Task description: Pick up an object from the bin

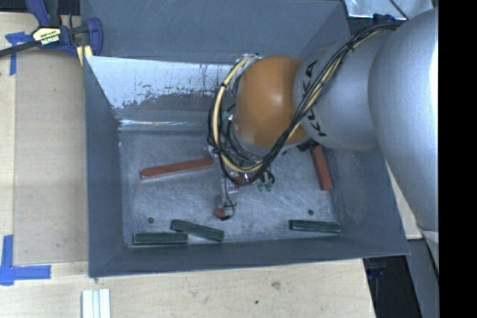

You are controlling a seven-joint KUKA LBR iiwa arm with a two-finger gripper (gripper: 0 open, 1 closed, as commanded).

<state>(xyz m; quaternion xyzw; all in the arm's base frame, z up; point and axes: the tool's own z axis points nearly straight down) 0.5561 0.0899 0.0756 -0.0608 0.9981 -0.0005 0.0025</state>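
My gripper hangs below the arm's wrist over the middle of the bin floor, pointing down toward the front. At its lower tip is a small reddish-brown bit; whether it is a loose thing or part of the gripper cannot be made out. A long reddish-brown flat stick lies to the gripper's left, apart from it. A dark green stick lies just in front and left of the tip.
A second dark green stick lies along the front wall at the left, a third at the front right. A short reddish-brown stick lies at the right, partly under the arm. The arm and its orange cover hide the bin's back middle.
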